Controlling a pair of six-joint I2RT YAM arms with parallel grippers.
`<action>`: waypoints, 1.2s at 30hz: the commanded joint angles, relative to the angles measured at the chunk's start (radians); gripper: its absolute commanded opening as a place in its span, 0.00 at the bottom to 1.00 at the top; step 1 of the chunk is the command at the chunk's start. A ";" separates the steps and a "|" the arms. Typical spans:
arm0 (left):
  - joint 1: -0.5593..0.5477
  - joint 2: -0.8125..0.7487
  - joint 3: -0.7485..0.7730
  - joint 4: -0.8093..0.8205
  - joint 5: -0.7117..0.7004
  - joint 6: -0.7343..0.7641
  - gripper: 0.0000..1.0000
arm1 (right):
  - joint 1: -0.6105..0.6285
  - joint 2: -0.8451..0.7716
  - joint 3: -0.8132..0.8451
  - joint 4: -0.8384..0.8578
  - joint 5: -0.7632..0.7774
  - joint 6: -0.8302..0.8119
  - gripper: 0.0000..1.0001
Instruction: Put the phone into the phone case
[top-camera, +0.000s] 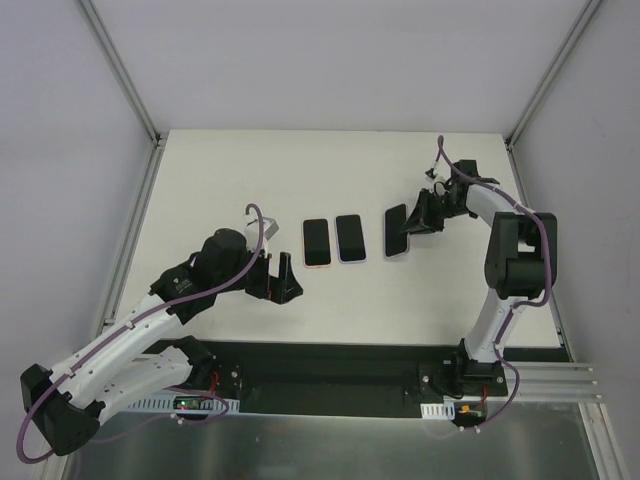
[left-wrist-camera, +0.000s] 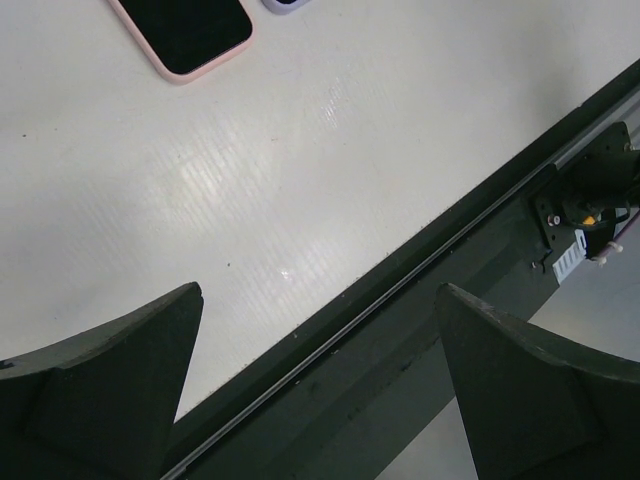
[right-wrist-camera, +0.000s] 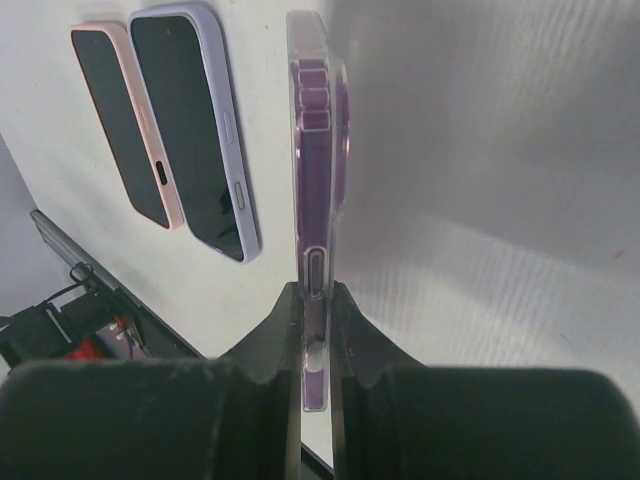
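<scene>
Phone edge-on between right hand's fingers

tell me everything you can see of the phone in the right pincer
The phone is slim, purple along its side under a clear glossy rim, with side buttons, and a dark face in the top view. It stands on edge, right of the flat lilac-cased phone. The right pincer clamps its long side; whether it touches the table is unclear.

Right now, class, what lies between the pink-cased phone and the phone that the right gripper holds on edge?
The lavender-cased phone, lying flat, screen up, apart from the held phone. The top view and the right wrist view both show it.
</scene>
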 joint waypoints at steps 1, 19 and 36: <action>0.010 -0.022 0.044 -0.036 -0.051 0.048 0.99 | 0.008 0.052 0.074 0.019 -0.127 -0.018 0.06; 0.010 -0.008 0.058 -0.044 -0.036 0.075 0.99 | 0.019 0.198 0.162 -0.084 -0.110 -0.015 0.22; 0.011 -0.016 0.075 -0.044 -0.016 0.050 0.99 | 0.019 -0.032 0.062 -0.202 0.135 0.052 0.53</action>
